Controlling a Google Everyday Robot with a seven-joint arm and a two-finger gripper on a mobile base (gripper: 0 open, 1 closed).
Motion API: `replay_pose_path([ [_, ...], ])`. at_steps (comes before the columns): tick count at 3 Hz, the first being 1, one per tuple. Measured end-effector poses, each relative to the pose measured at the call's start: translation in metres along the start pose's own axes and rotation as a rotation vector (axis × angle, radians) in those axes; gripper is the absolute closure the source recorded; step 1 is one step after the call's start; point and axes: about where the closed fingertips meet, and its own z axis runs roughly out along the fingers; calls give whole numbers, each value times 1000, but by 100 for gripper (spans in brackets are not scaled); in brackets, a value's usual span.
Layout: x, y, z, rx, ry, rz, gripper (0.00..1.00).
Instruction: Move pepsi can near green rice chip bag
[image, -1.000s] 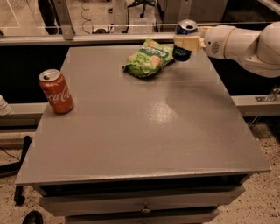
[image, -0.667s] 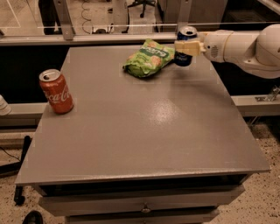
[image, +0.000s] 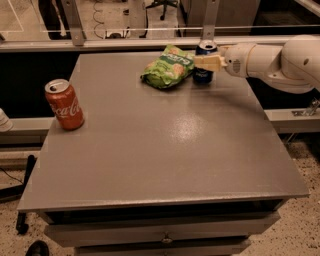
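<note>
The pepsi can, dark blue with a silver top, is upright at the far right of the grey table, right beside the right edge of the green rice chip bag. My gripper reaches in from the right on a white arm and is shut on the pepsi can's upper half. The can's base is at or just above the tabletop. The bag lies flat near the table's far edge.
A red cola can stands upright near the table's left edge. A metal rail runs behind the table. Drawers sit under the table's front edge.
My gripper has carried the pepsi can down and a little to the left, closer to the green bag and lower toward the tabletop. The bag and the red can have not moved.
</note>
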Motion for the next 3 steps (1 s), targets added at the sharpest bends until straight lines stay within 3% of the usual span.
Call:
replay_pose_path([
  [1, 6, 4, 8, -11, 4, 29, 84],
  [3, 15, 8, 11, -18, 7, 63, 37],
])
